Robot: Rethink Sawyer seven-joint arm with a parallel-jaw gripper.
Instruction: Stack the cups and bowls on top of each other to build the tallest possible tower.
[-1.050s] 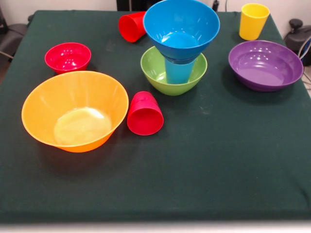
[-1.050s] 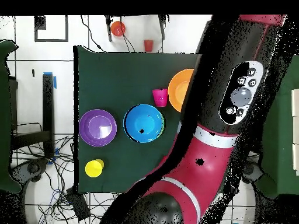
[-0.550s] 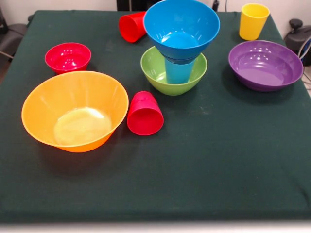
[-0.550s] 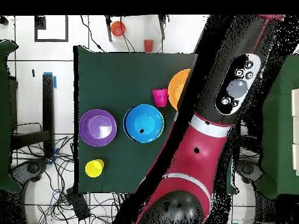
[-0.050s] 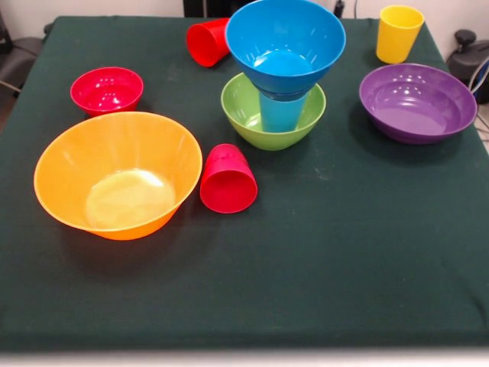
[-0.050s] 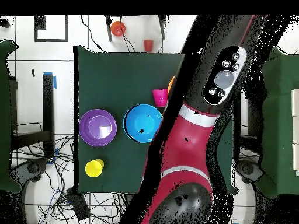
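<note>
The tower stands at the back middle: a green bowl [image 5: 243, 115] holds an upright light blue cup [image 5: 280, 115], and a blue bowl [image 5: 284, 42] [image 6: 143, 123] rests on that cup. A huge orange bowl [image 5: 114, 176] sits at the front left, with a red cup [image 5: 227, 180] [image 6: 160, 97] on its side next to it. A second red cup [image 5: 208, 40] lies behind the tower. The small red bowl [image 5: 106, 89], purple bowl [image 5: 416, 102] [image 6: 98, 127] and upright yellow cup [image 5: 399, 33] [image 6: 94, 168] stand apart. Neither view shows my gripper.
My red and black arm [image 6: 204, 116] crosses the overhead view and hides most of the orange bowl [image 6: 171, 85]. Dark green cloth covers the table [image 5: 344, 229]. Two small reddish objects [image 6: 118, 28] lie on the floor past the table's near edge.
In the overhead view my arm has swung left and now covers more of the orange bowl. The cups and bowls have not moved.
</note>
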